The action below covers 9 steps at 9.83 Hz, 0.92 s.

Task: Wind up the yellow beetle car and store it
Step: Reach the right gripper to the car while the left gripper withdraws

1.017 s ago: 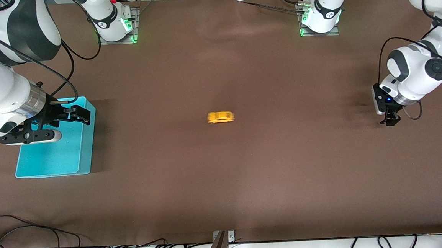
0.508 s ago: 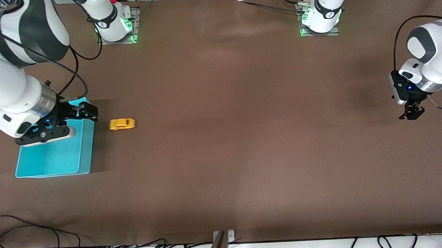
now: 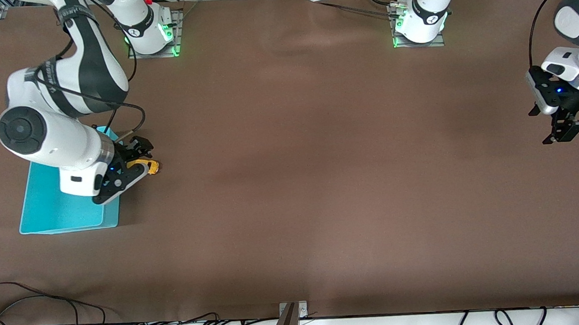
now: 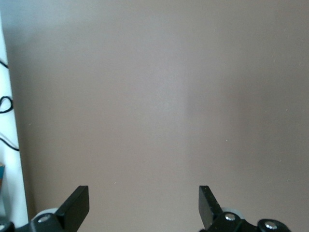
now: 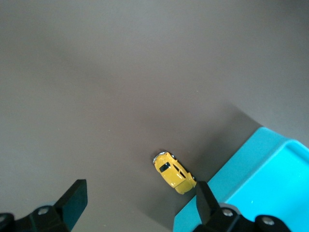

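Observation:
The yellow beetle car [image 3: 149, 166] sits on the brown table right beside the teal bin [image 3: 46, 212], at the right arm's end. In the right wrist view the car [image 5: 174, 172] lies close to the bin's edge [image 5: 260, 169]. My right gripper [image 3: 134, 164] is open and is well above the car and the bin's edge; its fingers [image 5: 72, 200] hold nothing. My left gripper [image 3: 561, 133] is open and empty, raised over bare table at the left arm's end, still moving away.
The teal bin is a shallow open box with nothing showing in it. Cables [image 3: 52, 317] run along the table's edge nearest the front camera. The two arm bases [image 3: 148, 30] stand along the table's farther edge.
The car rolled across the table from the middle to the bin's side. My right arm swung over it. My left gripper lifted and drew back toward its end.

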### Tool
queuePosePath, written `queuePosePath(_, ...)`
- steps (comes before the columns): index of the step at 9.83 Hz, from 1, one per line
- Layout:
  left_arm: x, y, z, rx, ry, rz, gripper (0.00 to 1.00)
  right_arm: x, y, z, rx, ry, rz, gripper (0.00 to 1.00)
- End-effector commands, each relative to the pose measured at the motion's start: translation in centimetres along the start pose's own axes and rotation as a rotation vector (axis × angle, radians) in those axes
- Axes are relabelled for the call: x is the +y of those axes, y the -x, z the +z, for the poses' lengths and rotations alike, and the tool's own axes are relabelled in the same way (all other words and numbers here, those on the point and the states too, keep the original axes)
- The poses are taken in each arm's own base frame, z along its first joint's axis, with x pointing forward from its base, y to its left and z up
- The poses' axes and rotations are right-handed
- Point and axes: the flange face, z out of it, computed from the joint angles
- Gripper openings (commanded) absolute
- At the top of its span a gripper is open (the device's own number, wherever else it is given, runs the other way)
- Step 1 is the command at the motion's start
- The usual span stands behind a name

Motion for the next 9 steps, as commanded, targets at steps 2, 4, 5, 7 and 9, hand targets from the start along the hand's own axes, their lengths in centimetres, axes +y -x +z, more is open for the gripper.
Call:
queuePosePath(2, -3.4, -2.2, -7.1, 0.015, 0.066, -0.353, 1.00, 0.0, 1.9, 5.8, -0.007, -0.007, -0.351, 1.00)
queuePosePath(4, -4.6, -3.7, -12.1, -0.003, 0.153, -0.534, 1.00, 0.1, 4.4, 11.5, 0.011, 0.012, -0.492, 1.00)
queuePosePath(5, -4.6, -3.9, -14.5, -0.016, 0.184, -0.616, 1.00, 0.8, 5.4, 13.2, 0.029, 0.038, -0.554, 1.00)
queuePosePath(7, -4.3, -4.3, -18.8, -0.044, 0.228, -0.762, 1.00, 2.2, 7.4, 15.3, 0.016, 0.029, -0.577, 1.00)
queuePosePath(9, -4.1, -5.8, -21.9, -0.059, 0.241, -0.826, 1.00, 2.4, 9.4, 17.8, 0.024, 0.044, -0.575, 1.00)
